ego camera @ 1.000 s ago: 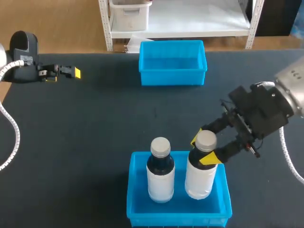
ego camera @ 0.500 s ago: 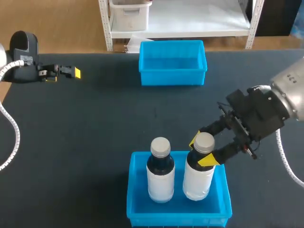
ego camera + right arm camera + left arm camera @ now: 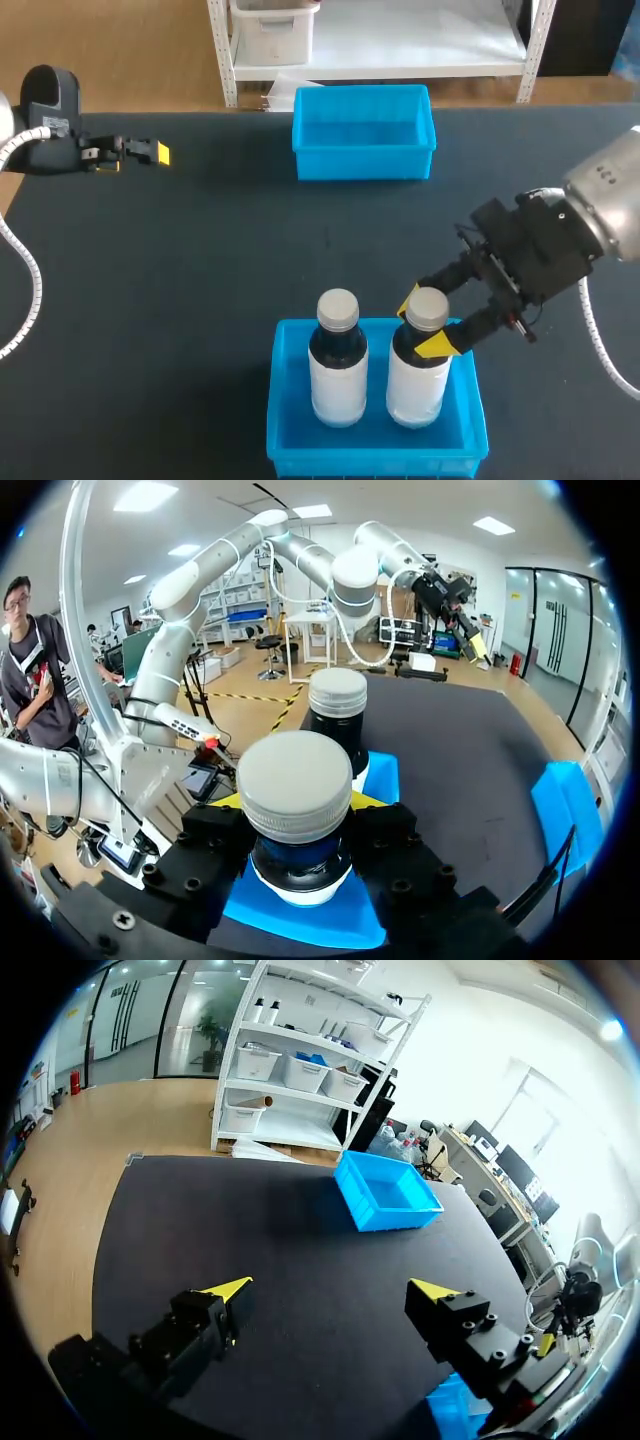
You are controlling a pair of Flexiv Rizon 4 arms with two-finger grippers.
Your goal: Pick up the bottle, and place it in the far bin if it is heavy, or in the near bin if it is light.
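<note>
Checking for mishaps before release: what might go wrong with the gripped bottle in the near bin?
The right gripper grips the bottle near its cap, so it may tip on release. It is close beside a second bottle in the near bin; a knock might topple either.

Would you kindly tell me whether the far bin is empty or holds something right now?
Empty: in the head and left wrist views the far bin shows only its bare blue floor and walls.

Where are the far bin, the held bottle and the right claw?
far bin (image 3: 365, 165), head view, front wall
held bottle (image 3: 415, 385), head view, white label
right claw (image 3: 424, 321), head view, midway between its yellow tips
</note>
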